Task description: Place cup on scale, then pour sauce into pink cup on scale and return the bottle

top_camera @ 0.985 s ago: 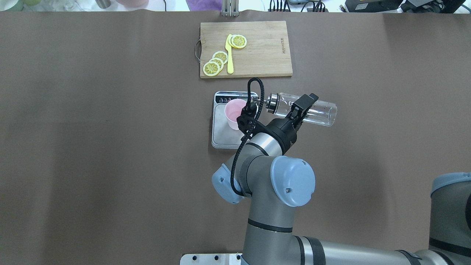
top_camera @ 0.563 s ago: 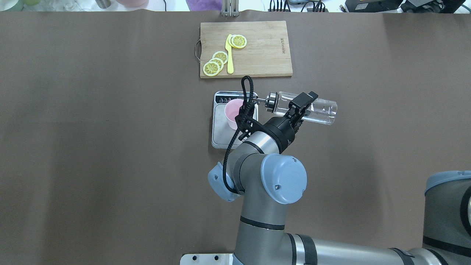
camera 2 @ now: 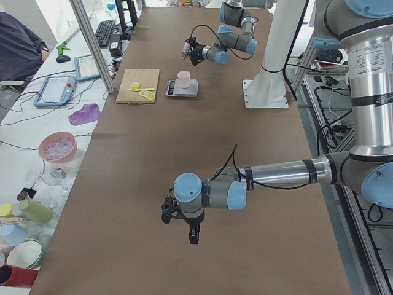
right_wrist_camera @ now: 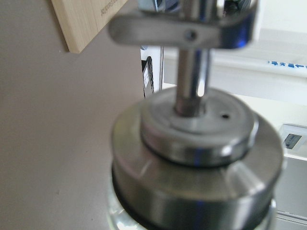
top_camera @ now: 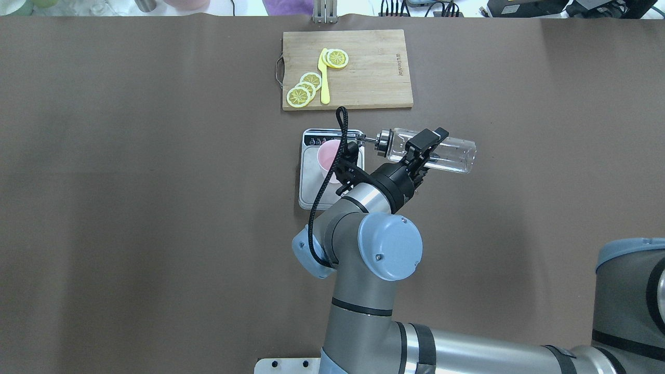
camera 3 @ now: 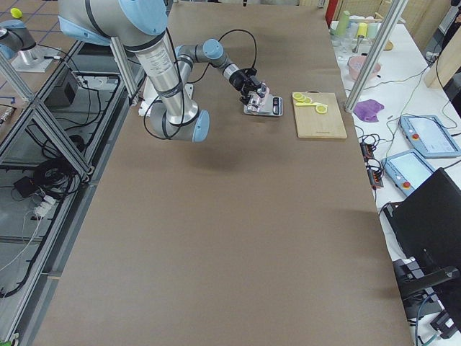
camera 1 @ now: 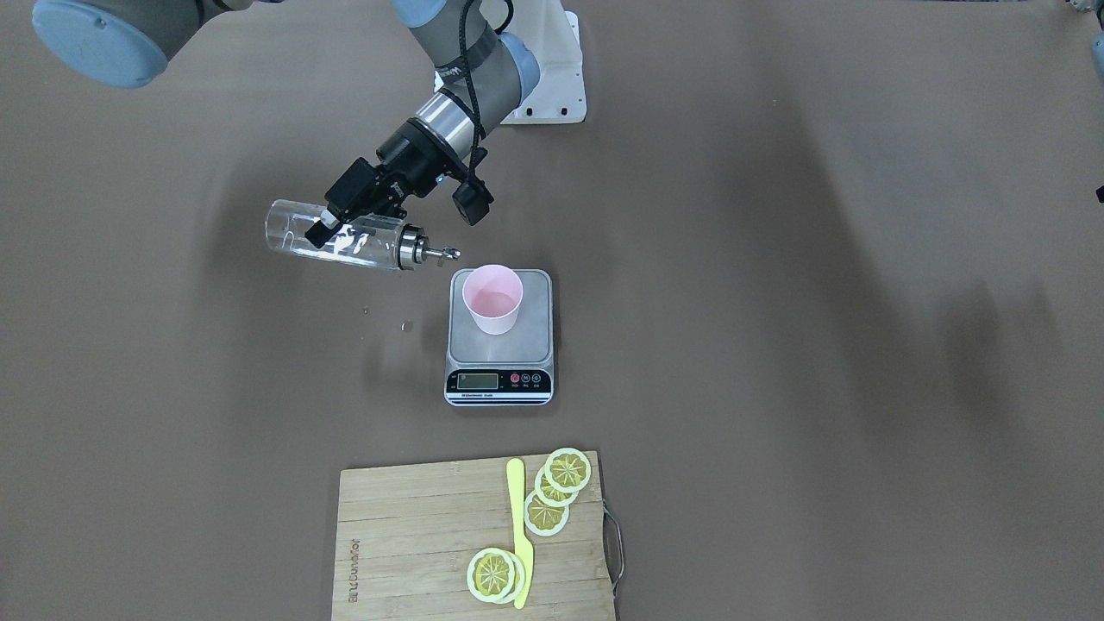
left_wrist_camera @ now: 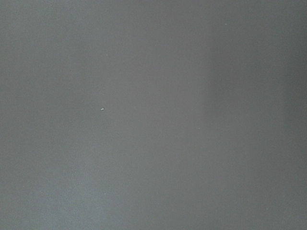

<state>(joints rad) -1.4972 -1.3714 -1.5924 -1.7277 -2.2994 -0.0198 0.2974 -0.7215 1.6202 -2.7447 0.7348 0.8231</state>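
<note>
1. The bottle (camera 1: 289, 231) hung in the air off the right-hand edge of the scale (camera 1: 530, 336). It lay nearly level, gripped around its mid-body by the right tool (top_camera: 423, 156).
2. Its long axis ran along the bench (camera 1: 776, 345), base toward the bench's right end. The metal spout (camera 1: 440, 253) pointed at the cup (camera 1: 492, 297).
3. The spout tip sat near the scale's right edge, and I judged it just short of the cup's rim. Any pour turned on closing that gap and tipping the spout down.
4. The cup stood upright on the steel platform. I could not tell whether it held any sauce.
5. The right arm was plainly the nearer. The left tool (camera 2: 193, 236) hung well apart toward the bench's left end, and I could not tell how its jaws stood. Its wrist camera showed only bare brown cover.
6. Beyond the scale, toward the far edge, lay the cutting board (camera 1: 414, 543) with lemon slices (camera 1: 567, 470) and a yellow knife (camera 1: 517, 526).
7. Monitors, bowls and cables crowded the side table past that edge.
</note>
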